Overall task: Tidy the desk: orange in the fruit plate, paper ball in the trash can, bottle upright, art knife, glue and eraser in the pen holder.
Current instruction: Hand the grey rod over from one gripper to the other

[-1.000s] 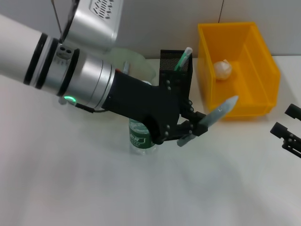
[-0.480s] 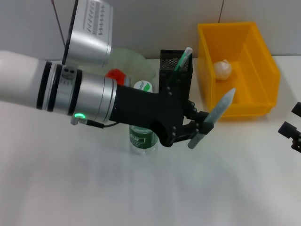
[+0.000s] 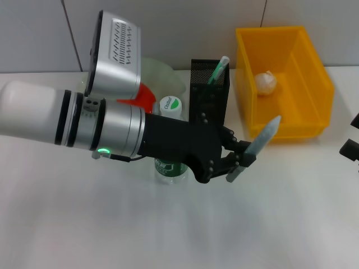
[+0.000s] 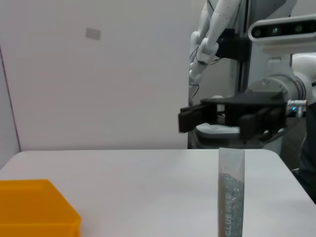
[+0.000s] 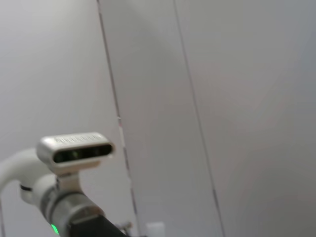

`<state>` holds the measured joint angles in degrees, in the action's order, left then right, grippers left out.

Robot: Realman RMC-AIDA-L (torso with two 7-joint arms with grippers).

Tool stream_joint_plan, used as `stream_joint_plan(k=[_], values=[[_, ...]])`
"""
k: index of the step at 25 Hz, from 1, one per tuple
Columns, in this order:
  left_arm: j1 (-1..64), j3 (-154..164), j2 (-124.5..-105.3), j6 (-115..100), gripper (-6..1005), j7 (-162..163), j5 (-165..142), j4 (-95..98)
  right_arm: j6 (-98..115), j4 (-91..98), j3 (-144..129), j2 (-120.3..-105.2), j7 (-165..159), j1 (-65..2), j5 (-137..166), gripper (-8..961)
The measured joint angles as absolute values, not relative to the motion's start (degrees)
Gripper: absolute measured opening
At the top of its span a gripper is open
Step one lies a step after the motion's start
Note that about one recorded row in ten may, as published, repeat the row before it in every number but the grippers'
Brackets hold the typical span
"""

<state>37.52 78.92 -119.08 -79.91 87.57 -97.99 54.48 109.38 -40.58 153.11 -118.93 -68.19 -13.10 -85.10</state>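
White desk under grey wall. Left gripper [image 3: 241, 159] above the desk, just in front of pen holder [image 3: 210, 89], clamped on tilted glue [image 3: 257, 145]. Right gripper [image 3: 350, 147] moving at far edge; opening unclear.

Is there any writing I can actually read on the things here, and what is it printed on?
"GLUE", running lengthwise on the glitter glue tube held in the left hand.
Smaller print after that word on the tube: blurred, unreadable.
Green logo on the bottle cap: too small to read.
White print on the bottle's green label: too small to read.
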Motion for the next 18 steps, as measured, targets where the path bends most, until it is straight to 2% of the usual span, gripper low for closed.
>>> stream_joint_plan(k=[18], values=[[37.0,81.88,-119.0,-76.95,140,85.51,-94.77,52.07,110.89,-38.75,152.31,-119.12,-70.25,-20.04,-84.57,708]])
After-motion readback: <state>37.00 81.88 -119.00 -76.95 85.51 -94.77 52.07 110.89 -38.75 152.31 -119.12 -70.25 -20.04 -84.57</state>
